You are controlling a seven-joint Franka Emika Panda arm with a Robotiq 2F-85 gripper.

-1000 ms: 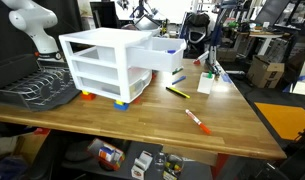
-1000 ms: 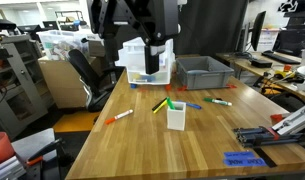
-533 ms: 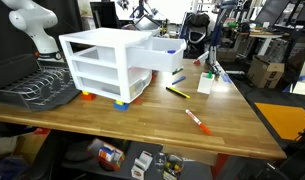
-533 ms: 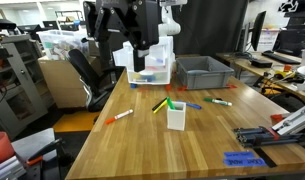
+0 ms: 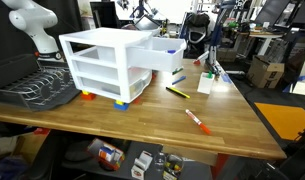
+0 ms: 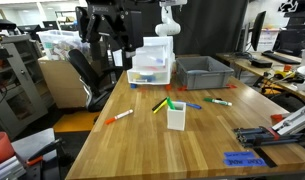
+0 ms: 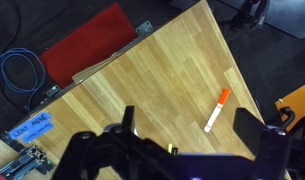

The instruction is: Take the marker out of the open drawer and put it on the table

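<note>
Drawer unit point(image 5: 97, 62) on the table point(image 5: 132, 125), its top drawer point(image 5: 162, 58) standing open toward a small box point(image 5: 204, 84). Dish rack point(image 5: 37, 90) beside the unit. Several pens point(image 5: 177, 92) before the drawer, another pen point(image 5: 196, 119) nearer the table edge.

The arm point(image 5: 27, 25) is seen raised in an exterior view, white links bent and cropped at the top edge. The gripper point(image 6: 110, 42) is held high and pointed down (dark, partly cut off by the frame). In the wrist view the fingers point(image 7: 128, 124) are spread wide, jaws fully parted.
</note>
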